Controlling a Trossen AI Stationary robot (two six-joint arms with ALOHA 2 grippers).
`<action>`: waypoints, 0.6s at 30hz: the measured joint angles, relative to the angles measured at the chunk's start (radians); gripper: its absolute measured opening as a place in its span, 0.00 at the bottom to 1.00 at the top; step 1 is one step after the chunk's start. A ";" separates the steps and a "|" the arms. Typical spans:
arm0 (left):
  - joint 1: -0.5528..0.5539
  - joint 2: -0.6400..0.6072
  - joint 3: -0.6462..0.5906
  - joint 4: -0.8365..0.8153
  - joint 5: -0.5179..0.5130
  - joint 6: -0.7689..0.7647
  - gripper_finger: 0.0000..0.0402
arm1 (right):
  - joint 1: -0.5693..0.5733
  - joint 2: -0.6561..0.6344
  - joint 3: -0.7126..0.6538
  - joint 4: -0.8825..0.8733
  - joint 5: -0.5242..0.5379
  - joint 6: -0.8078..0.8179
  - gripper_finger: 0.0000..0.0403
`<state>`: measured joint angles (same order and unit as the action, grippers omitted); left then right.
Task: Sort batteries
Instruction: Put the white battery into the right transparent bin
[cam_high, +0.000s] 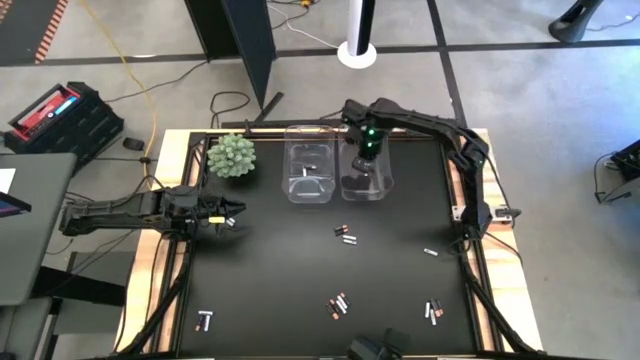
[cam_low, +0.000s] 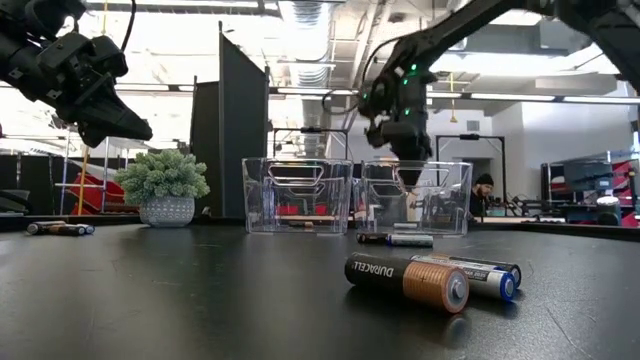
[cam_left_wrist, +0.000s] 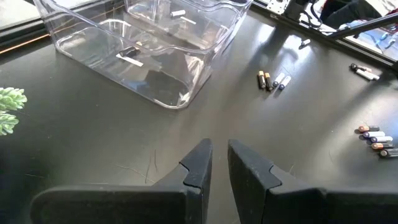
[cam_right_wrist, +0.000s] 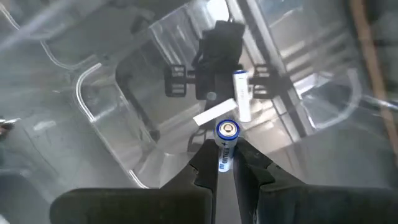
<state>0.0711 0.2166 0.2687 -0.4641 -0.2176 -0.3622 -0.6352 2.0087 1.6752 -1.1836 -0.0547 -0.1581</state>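
Note:
Two clear bins stand side by side at the far middle of the black mat: the left bin (cam_high: 308, 175) and the right bin (cam_high: 365, 178). My right gripper (cam_right_wrist: 225, 163) hangs over the right bin, shut on a white-and-blue battery (cam_right_wrist: 225, 149). Another white battery (cam_right_wrist: 241, 102) lies on that bin's floor. The left bin holds a few cells (cam_left_wrist: 130, 59). Loose batteries lie on their sides on the mat in small groups (cam_high: 345, 235) (cam_high: 338, 305) (cam_high: 433, 311) (cam_high: 204, 320). My left gripper (cam_left_wrist: 219, 167) hovers near the mat's left edge, slightly open and holding nothing. My right gripper pinches the white-and-blue battery between its two fingers, low on the cell's body (cam_right_wrist: 224, 160). The fingers come from above, pointing down into the right bin, and the battery lies along them with its metal end (cam_right_wrist: 227, 129) up toward the wrist. It is lifted clear of the bin floor.
A small potted plant (cam_high: 231, 155) stands at the far left of the mat, beside the left bin. A single cell (cam_high: 430, 252) lies near the right arm's base. In the low view a Duracell cell (cam_low: 405, 280) and a blue-and-white one (cam_low: 480, 272) lie close to the camera. Wooden rails frame the mat.

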 joint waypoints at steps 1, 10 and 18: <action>0.000 0.000 0.000 0.000 0.000 0.000 0.12 | 0.006 0.015 0.000 -0.001 0.000 0.000 0.12; 0.000 0.000 0.000 -0.002 0.000 0.000 0.12 | 0.046 0.114 0.000 0.012 0.002 -0.007 0.12; 0.000 0.000 0.000 -0.002 0.000 0.000 0.12 | 0.046 0.138 -0.001 0.030 0.008 0.019 0.14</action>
<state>0.0708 0.2166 0.2687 -0.4660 -0.2176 -0.3622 -0.5893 2.1470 1.6745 -1.1534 -0.0471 -0.1396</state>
